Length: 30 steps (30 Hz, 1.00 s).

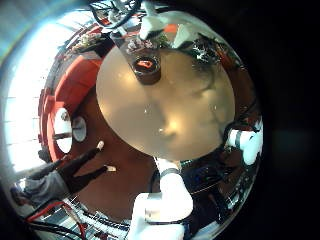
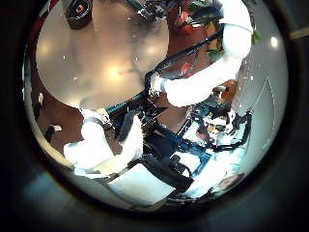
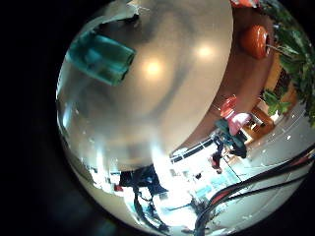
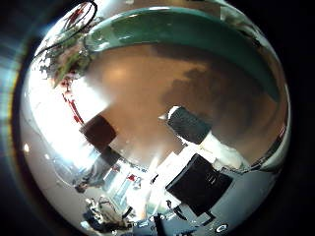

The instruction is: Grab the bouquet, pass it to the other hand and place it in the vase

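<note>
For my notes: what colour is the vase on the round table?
The vase looks dark, nearly black; clearest in the left little finger side palm view.

No text, label, brand, number or sign is showing legibly in any of the four palm views; nothing on the round bench (image 1: 185, 95), or on the dark vase (image 1: 147, 68) standing on it, is reading as lettering.

Glossy smooth round table (image 1: 185, 110), dark vase (image 1: 147, 68)
</note>
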Motion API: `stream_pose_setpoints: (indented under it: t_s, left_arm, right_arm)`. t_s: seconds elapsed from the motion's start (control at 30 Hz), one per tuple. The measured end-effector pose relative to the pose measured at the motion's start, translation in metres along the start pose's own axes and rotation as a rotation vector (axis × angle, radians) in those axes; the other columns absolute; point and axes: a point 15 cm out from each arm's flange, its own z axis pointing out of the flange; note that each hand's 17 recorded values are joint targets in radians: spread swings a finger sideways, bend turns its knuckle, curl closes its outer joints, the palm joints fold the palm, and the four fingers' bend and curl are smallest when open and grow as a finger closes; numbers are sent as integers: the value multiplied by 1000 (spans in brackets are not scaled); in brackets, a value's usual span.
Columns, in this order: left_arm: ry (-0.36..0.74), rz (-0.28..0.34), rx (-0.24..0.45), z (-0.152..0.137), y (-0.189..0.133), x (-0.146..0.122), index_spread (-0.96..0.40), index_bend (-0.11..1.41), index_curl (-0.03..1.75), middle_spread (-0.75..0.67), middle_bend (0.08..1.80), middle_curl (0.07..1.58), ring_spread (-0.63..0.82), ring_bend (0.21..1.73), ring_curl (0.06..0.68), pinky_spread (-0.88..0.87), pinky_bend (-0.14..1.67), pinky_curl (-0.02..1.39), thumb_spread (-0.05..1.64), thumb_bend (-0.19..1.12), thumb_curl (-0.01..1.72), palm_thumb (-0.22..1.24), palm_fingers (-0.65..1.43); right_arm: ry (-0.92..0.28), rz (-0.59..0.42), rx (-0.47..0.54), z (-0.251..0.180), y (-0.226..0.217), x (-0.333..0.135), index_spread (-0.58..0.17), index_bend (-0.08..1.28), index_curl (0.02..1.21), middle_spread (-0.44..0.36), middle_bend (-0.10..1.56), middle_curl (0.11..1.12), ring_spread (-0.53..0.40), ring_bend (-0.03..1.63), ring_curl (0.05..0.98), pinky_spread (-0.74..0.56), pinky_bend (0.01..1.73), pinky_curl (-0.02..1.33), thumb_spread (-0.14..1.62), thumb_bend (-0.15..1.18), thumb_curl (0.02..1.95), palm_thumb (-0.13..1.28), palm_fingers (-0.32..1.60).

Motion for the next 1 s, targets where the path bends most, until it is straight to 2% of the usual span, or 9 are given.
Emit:
stream_pose_setpoints:
  t_s: [0.17,0.2,0.23,0.27,0.33,0.4,0.47,0.7,1.0]
  left_arm:
    - [-1,-1,2,-1,-1,0,165,178,350,474,187,300,630,443,209,574,197,307,1058,-25,348,394,79]
    - [-2,0,4,-2,0,-1,165,178,350,474,187,300,630,443,209,574,197,307,1058,-25,348,394,79]
    - [-1,-2,3,-1,0,-1,165,178,350,474,187,300,630,443,209,574,197,307,1058,-25,348,394,79]
    - [-1,-3,2,-1,0,-2,165,178,350,474,187,300,630,443,209,574,197,307,1058,-25,348,394,79]
    - [-1,-3,-1,0,-1,-1,165,178,350,474,187,300,630,443,209,574,197,307,1058,-25,348,394,79]
    - [-1,-4,1,-1,-1,-2,165,178,350,474,187,300,630,443,209,574,197,307,1058,-25,348,394,79]
    - [-1,-1,1,-1,-1,-2,165,178,350,474,187,300,630,443,209,574,197,307,1058,-25,348,394,79]
    - [-3,3,8,-4,-2,-2,165,178,350,474,187,300,630,444,208,574,197,307,1058,-25,348,394,80]
    - [-1,4,19,-6,-7,-4,165,179,351,474,188,300,630,445,209,574,196,307,1058,-25,348,394,78]
  right_arm:
    - [17,2,-11,7,-2,-2,-200,177,339,-79,646,550,-193,1082,429,-196,848,210,1090,-6,428,615,656]
    - [19,0,-9,6,-1,-3,-217,181,343,-95,667,561,-207,1105,438,-233,884,221,1086,-4,431,629,739]
    - [24,-2,-7,6,-1,-4,-270,208,354,-130,697,579,-230,1142,444,-344,978,242,1072,-4,443,668,943]
    - [31,-3,-5,6,-1,-3,-283,202,352,-140,707,584,-233,1139,442,-362,983,242,1067,-2,446,682,961]
    - [56,-5,0,6,-1,-3,-342,362,424,-171,760,620,-242,1132,458,-409,1010,272,1049,4,463,744,1168]
    - [90,2,9,5,-2,1,-381,503,504,-195,818,663,-245,1164,491,-406,1082,320,1031,6,476,799,1242]
    - [117,6,18,4,-2,5,-409,662,601,-217,931,729,-247,1217,528,-362,1227,385,1000,19,500,884,1256]
    - [104,4,139,-46,13,11,-395,995,819,-222,1180,863,-251,1339,625,-265,1415,509,964,63,583,1078,1143]
    - [37,-17,354,-140,59,38,-340,1107,939,-186,1308,904,-237,1411,705,-189,1465,606,959,80,692,1166,1078]
